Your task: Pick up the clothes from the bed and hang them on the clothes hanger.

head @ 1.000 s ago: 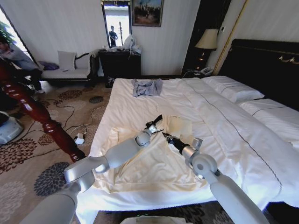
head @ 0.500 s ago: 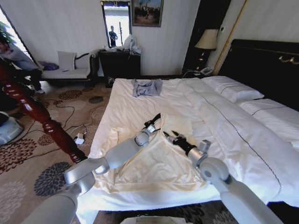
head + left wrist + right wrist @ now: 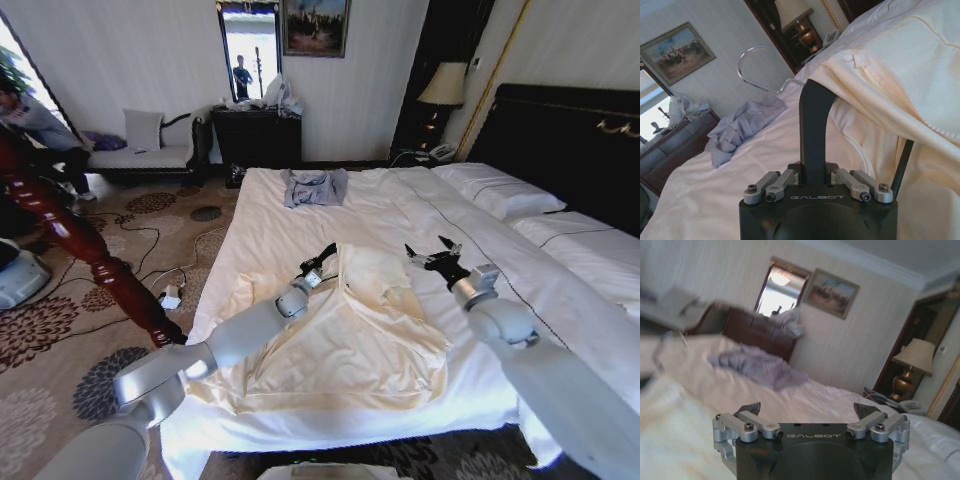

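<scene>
Bed [image 3: 300, 215] bears the cream shirt [image 3: 350, 340] spread on its near left half, thin and limp, collar draped over the black hanger [image 3: 812, 107]. Left pincer [image 3: 318, 262] clamps that hanger; right pincer [image 3: 432, 256] hovers open right of the collar. Gathering fabric at the shoulder seems safest.

thin matt cloth clothes [image 3: 350, 330] (soft, faintly ribbed) on smooth white bed [image 3: 270, 215] sheets; hanger hook [image 3: 756, 67] shiny metal.

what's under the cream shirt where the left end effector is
The black clothes hanger, held by the left end effector, goes under the clothes; its metal hook sticks out. Only part of the rest of the hanger is covered.
</scene>
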You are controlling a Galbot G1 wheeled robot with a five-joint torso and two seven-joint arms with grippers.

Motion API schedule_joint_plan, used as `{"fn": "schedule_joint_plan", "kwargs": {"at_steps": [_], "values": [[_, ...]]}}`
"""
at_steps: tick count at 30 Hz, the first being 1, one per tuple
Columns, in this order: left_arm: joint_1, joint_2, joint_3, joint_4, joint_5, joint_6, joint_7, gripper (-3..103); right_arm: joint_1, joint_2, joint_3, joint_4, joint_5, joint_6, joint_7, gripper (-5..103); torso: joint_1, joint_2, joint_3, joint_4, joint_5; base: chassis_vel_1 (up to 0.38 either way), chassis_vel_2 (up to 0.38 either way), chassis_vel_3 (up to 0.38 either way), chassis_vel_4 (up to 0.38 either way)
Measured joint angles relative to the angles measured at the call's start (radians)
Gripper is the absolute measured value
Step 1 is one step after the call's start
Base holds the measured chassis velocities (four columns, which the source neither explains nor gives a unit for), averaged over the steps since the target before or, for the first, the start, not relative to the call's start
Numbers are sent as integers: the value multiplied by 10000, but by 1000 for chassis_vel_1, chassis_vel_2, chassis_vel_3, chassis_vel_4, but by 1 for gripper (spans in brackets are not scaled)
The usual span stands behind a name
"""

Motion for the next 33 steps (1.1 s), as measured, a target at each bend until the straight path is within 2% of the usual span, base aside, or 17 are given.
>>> {"fn": "schedule_joint_plan", "kwargs": {"at_steps": [1, 2, 5, 7, 9, 12, 16, 20, 33], "values": [[12, 11, 0, -9, 14, -16, 4, 22, 150, -216, -125, -474, -425, 81, -289, 100, 0, 0, 0, 0, 0, 0, 0, 0, 0], [12, 11, 0, -9, 14, -16, 4, 22, 150, -216, -125, -474, -425, 81, -289, 100, 0, 0, 0, 0, 0, 0, 0, 0, 0], [21, -13, -26, -4, 36, -109, 37, 22, 532, -614, -452, -1827, -1868, 585, -1258, 100, 0, 0, -1, -1, 0, 0, 0, 0, 0], [25, -16, -32, -4, 41, -136, 52, 22, 601, -659, -535, -2059, -2131, 715, -1425, 100, 0, 0, 0, -1, 0, 0, 0, 0, 0], [81, 6, -39, -98, 62, -247, 131, 22, 886, -727, -883, -2586, -2852, 1237, -1905, 100, 0, -1, 0, -5, 3, 0, 0, 0, 0], [112, 58, -14, -246, 63, -289, 180, 22, 1113, -680, -1135, -2620, -2896, 1395, -2096, 100, 0, -1, 0, -5, 2, 0, 0, 0, 0], [102, 93, 191, -421, 64, -362, 273, 22, 1916, -392, -1968, -2506, -2657, 1414, -2315, 100, -1, 0, 0, 4, 0, 0, 0, 0, 0], [39, 81, 348, -446, 95, -410, 348, 22, 2602, -99, -2608, -2625, -2516, 1457, -2424, 100, 1, -1, 1, 3, 2, 0, 0, 0, 0], [-107, -211, 712, -207, 292, -482, 454, 22, 3057, 206, -3529, -2542, -2229, 1095, -2550, 100, 1, -1, 0, -1, -1, 0, 0, 0, 0]]}}
